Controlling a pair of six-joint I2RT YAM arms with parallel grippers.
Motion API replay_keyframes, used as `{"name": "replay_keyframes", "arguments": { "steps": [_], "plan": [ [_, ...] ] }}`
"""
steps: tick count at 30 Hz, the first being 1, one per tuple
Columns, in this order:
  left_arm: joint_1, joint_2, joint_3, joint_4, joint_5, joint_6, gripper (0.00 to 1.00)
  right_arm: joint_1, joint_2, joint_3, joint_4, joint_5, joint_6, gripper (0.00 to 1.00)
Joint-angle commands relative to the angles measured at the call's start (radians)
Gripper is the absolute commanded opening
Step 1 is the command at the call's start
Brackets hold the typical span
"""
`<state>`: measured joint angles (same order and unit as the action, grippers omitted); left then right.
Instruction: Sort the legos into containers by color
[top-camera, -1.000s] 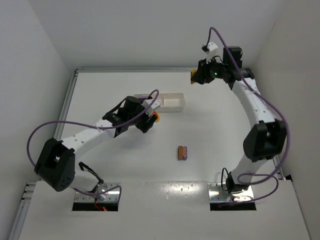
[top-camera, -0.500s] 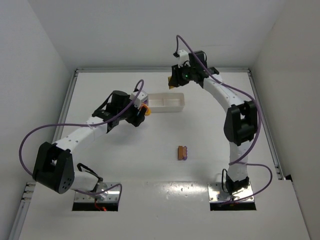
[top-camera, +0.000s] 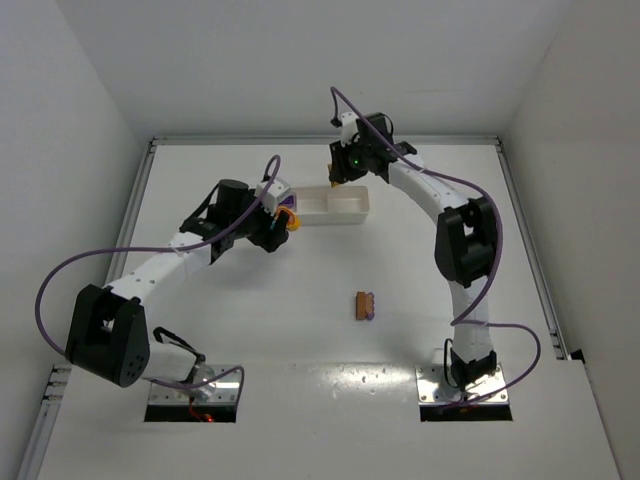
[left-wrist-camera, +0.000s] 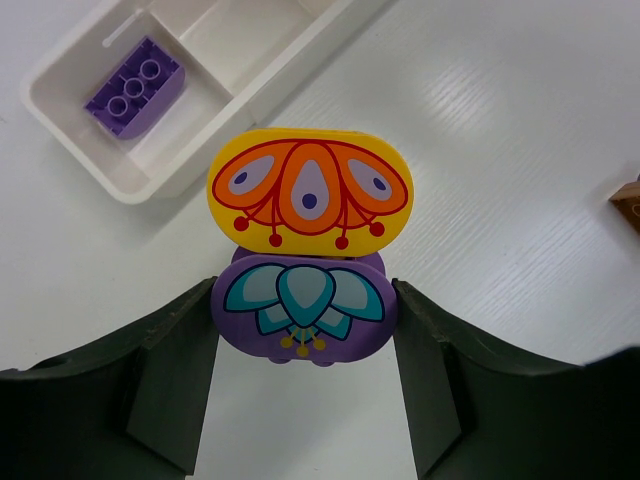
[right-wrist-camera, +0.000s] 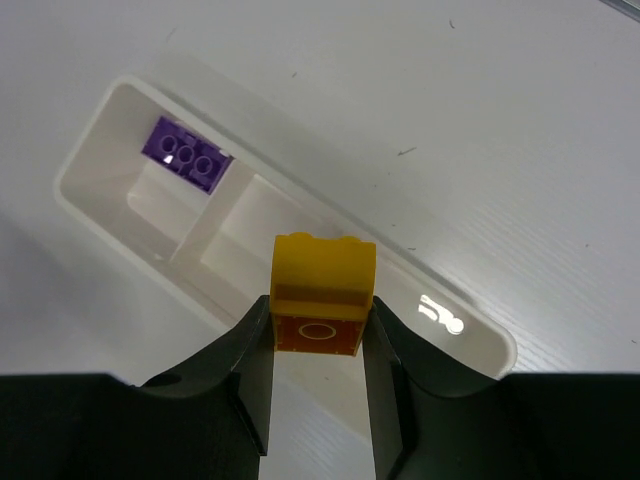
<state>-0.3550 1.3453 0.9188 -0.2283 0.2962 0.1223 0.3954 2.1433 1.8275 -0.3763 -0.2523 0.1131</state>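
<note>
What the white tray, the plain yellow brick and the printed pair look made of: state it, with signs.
The white tray: likely moulded plastic, glossy, with a bright glint on it and rounded corners. The yellow brick: hard plastic, smooth semi-gloss, with crisp moulded edges. The printed pair: seemingly plastic too, smooth faces with flat petal patterns. Whether these are print or sticker is unclear.
</note>
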Motion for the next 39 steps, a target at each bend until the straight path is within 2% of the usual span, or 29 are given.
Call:
{"name": "replay_keyframes", "arguments": {
  "steps": [1,11,15,18,20,21,22,24,25,28,32,39],
  "plan": [
    [0.014,-0.002,0.017,0.029,0.031,-0.013,0.21,-0.004,0.007,0.013,0.017,0.038,0.007,0.0],
    [0.014,0.017,0.026,0.047,0.04,-0.004,0.21,-0.004,0.026,-0.02,-0.003,0.099,0.022,0.0],
    [0.014,0.038,0.035,0.047,0.049,-0.004,0.21,-0.013,0.015,-0.042,-0.024,0.068,-0.009,0.1],
    [0.014,0.058,0.046,0.047,0.049,-0.004,0.21,-0.013,0.006,-0.063,-0.033,0.068,-0.03,0.1],
    [0.014,0.069,0.055,0.047,0.049,-0.004,0.21,-0.013,-0.003,-0.072,-0.042,0.059,-0.03,0.17],
    [0.014,0.069,0.055,0.047,0.049,-0.004,0.21,-0.013,-0.003,-0.073,-0.042,0.068,-0.03,0.3],
    [0.014,0.069,0.055,0.047,0.049,-0.004,0.21,-0.013,-0.003,-0.083,-0.042,0.08,-0.03,0.71],
    [0.014,0.069,0.064,0.047,0.06,-0.004,0.21,-0.013,-0.014,-0.083,-0.042,0.091,-0.03,0.93],
    [0.014,0.078,0.064,0.056,0.06,-0.004,0.21,-0.013,-0.014,-0.083,-0.042,0.091,-0.03,1.0],
    [0.014,0.078,0.064,0.057,0.06,-0.004,0.21,-0.013,-0.037,-0.083,-0.042,0.079,-0.03,1.0],
    [0.014,0.068,0.064,0.057,0.069,-0.004,0.21,-0.023,-0.115,-0.093,-0.033,-0.075,-0.021,1.0],
    [-0.007,0.068,0.064,0.057,0.092,0.005,0.21,-0.032,-0.183,-0.198,0.069,-0.699,0.092,0.98]
  ]
}}
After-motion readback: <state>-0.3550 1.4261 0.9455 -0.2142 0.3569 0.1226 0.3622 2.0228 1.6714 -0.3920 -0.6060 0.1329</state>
